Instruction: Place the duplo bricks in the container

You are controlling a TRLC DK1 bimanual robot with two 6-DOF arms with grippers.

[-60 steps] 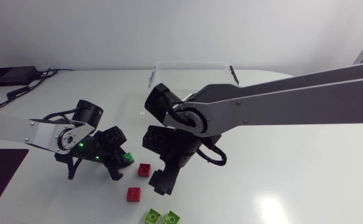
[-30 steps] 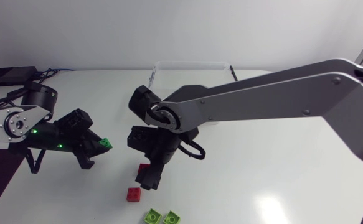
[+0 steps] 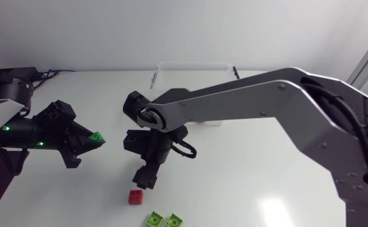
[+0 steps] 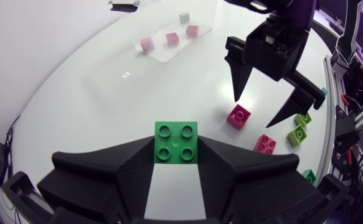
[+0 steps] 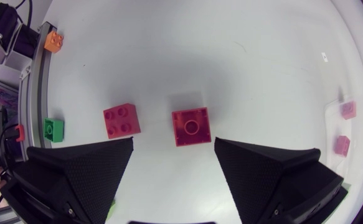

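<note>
From above, the left gripper sits over the left side of the desk, jaws clamped on a green duplo brick. The right gripper hangs at mid-desk, just beyond a four-stud red brick; two lime bricks lie at the near edge. The clear container stands at the far edge.

The left wrist view shows the green brick held from both sides at the tips of the jaws, studs up and off the surface. Ahead, the right gripper's jaws point down, spread wide astride an upside-down red brick. Farther off, the container holds pink bricks.

In the right wrist view the upside-down red brick lies on the desk between the wide-open jaws, touching neither, with the four-stud brick just beside it.

I'd say two pickups are under way: the green brick is grasped and needs carrying far and right to the container, past the right arm. The right gripper needs to drop and close on its brick.

A second ago the left gripper was near the middle, beside the red bricks; it has drawn back to the left with the green brick. The right gripper has shifted left and settled over the red one.
</note>
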